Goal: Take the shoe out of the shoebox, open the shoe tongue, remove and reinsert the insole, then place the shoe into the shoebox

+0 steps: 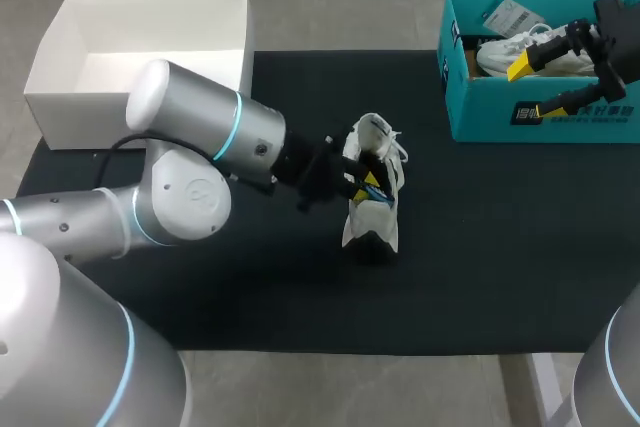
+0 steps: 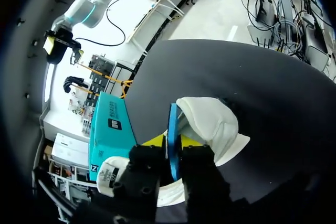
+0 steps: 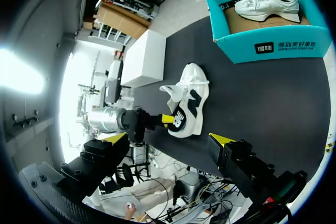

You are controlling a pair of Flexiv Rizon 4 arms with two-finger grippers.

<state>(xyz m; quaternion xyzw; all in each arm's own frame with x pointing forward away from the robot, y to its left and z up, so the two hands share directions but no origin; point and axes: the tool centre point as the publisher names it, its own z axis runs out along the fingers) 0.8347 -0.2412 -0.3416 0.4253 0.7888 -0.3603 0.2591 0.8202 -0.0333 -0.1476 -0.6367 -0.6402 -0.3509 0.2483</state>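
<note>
Low across the table (image 1: 500, 247) lay my left arm, its gripper (image 1: 370, 187) clenched on the blue insole (image 2: 172, 121) at the white shoe (image 1: 374, 137) mid-table; my right gripper (image 1: 535, 89) hung spread over the teal shoebox (image 1: 480, 115).

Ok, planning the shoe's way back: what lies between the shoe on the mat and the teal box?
Only bare black mat lies between the shoe and the teal box; the head and right wrist views both show it.
</note>
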